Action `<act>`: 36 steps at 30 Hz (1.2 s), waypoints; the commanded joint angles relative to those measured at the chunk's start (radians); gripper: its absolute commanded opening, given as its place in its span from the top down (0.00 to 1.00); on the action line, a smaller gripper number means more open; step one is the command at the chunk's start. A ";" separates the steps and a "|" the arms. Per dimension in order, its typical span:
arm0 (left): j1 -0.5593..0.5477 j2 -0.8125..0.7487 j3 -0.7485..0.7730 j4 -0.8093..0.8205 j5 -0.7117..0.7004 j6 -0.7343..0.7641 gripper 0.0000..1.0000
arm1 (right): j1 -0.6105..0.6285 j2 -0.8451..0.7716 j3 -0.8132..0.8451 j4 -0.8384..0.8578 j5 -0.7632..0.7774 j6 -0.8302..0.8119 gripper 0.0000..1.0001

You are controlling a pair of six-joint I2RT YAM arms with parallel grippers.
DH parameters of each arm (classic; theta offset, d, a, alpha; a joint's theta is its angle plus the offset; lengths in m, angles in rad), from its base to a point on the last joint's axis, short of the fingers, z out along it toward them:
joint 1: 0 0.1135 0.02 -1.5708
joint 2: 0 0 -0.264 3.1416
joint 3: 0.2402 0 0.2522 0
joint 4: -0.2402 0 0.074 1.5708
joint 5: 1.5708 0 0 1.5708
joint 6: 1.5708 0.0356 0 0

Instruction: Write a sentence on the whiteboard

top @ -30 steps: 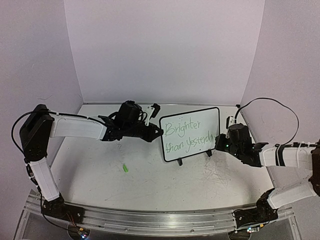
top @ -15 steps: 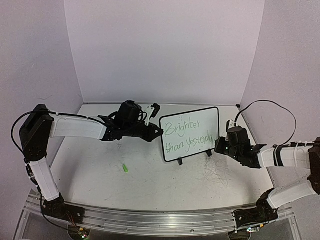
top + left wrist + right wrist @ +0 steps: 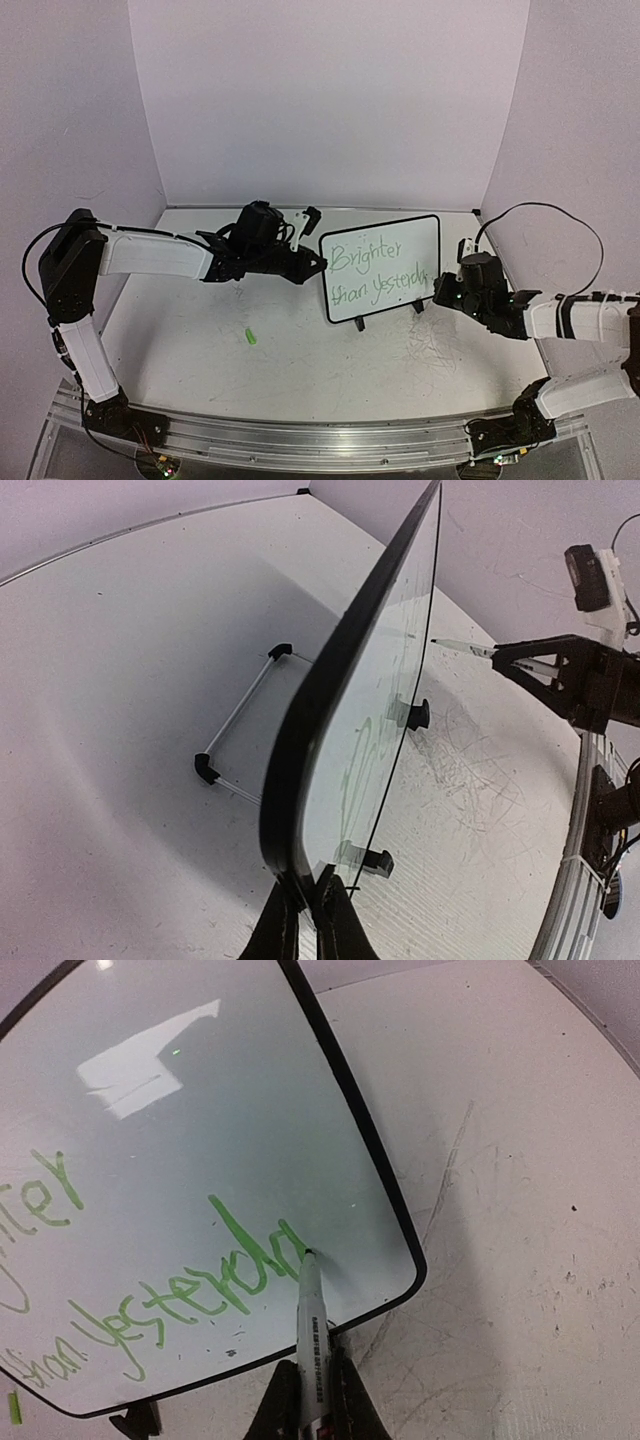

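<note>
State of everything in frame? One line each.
whiteboard: upright on its feet, side edge clamped
sentence: two green lines, last word apparently unfinished
marker: uncapped, tip at the second line's end
left end effector: shut on the whiteboard
right end effector: shut on the marker
small green piece: loose on the tabletop

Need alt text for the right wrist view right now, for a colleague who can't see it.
The right gripper holds a white marker, its tip meeting the whiteboard at the end of the green handwriting, near the board's lower right corner. Scuffed table lies to the right.
</note>
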 commanded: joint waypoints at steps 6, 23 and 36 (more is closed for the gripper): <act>0.005 -0.057 -0.002 0.003 -0.071 0.042 1.00 | -0.020 -0.036 0.021 0.007 -0.012 -0.032 1.00; 0.005 -0.059 -0.001 0.003 -0.068 0.042 1.00 | -0.022 0.029 0.060 0.052 0.008 -0.064 1.00; 0.005 -0.060 0.000 0.004 -0.067 0.042 1.00 | -0.022 0.055 0.013 0.046 0.004 -0.011 1.00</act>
